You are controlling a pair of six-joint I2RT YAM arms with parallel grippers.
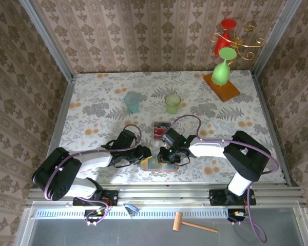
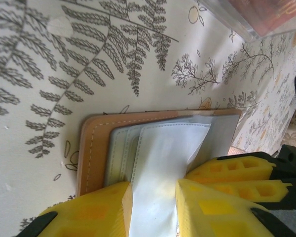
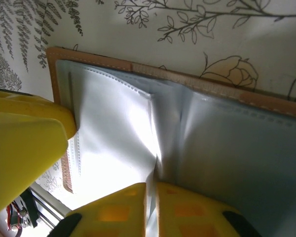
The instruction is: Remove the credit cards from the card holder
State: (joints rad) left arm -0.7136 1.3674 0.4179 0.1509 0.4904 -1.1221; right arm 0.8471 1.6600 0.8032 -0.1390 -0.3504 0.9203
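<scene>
The floral-patterned worktop (image 1: 92, 97) offers little grip, so the main risk is that the tan leather bifold card holder with grey-blue pockets (image 1: 161, 165) gets dragged or lifted whole instead of giving anything up. It lies open in the lower centre of the top view, between the two tools, and each tool has soft pocket material between its pads rather than a stiff card. A pull from either side could stretch or crease a leaf, or fold the holder shut.

The small clear plastic tray (image 1: 154, 130) sits just above the holder. A sliding holder or a swinging wrist could knock it and scatter the thin red credit cards (image 1: 162, 133) lying in it. No card edge shows in the pockets, so I cannot tell whether any remain inside.

The left arm (image 1: 87, 164) reaches in low from the lower left and the right arm (image 1: 215, 148) from the lower right, wrists bent down and nearly meeting over the holder.

The left tool (image 2: 153, 197) is part open around a bulging grey-blue pocket leaf. The right tool (image 3: 151, 202) has its yellow pads almost together with a leaf edge in the narrow slit. Whether it pinches that leaf or merely straddles it, I cannot tell.
</scene>
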